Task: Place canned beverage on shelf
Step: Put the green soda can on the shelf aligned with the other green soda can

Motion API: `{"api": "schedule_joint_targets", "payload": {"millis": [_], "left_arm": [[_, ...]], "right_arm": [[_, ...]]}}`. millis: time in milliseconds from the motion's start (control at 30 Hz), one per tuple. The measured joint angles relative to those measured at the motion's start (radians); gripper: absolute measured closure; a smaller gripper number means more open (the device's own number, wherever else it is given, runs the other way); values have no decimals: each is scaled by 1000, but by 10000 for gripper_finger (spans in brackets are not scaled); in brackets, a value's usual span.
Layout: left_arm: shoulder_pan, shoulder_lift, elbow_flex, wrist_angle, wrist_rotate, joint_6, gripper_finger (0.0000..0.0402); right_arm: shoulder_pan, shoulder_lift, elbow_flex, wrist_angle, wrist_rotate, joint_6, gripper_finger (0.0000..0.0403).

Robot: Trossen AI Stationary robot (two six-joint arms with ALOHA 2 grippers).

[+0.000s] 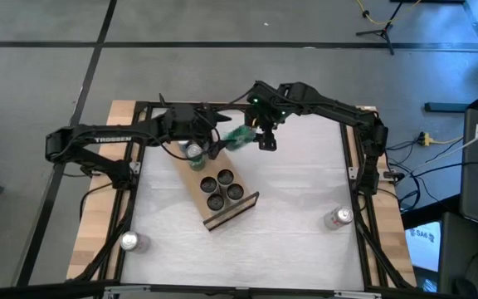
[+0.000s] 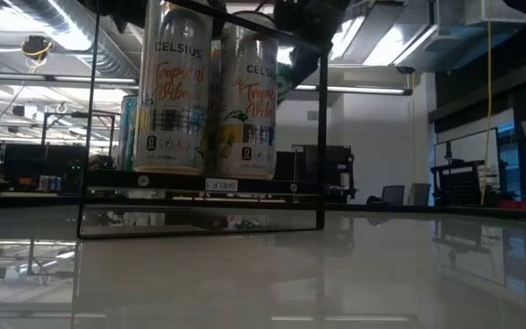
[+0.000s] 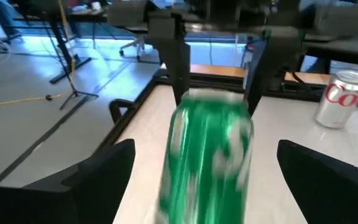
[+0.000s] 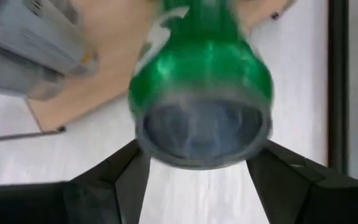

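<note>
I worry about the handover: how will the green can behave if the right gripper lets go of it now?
The green can is held tilted above the shelf by the right gripper, so it would probably fall and roll. Its smooth round wall likely slips easily. The open left gripper is not around it.

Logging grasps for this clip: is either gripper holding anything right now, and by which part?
The right gripper is shut on the green can, gripping its end, above the shelf. The left gripper is open near the can without gripping it.
</note>
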Motion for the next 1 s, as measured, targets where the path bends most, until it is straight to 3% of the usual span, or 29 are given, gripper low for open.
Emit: {"api": "schedule_joint_targets", "payload": {"millis": [300,567,1000], "left_arm": [[0,57,0,-2,6,-8,19],[-5,62,0,-1,8,-7,19],[-5,62,0,-1,7,-6,19]], "right_arm": [[0,3,0,-3,3,0,178],[-1,6,0,-116,127,-2,213],[-1,6,0,-32,138,-1,217]]}}
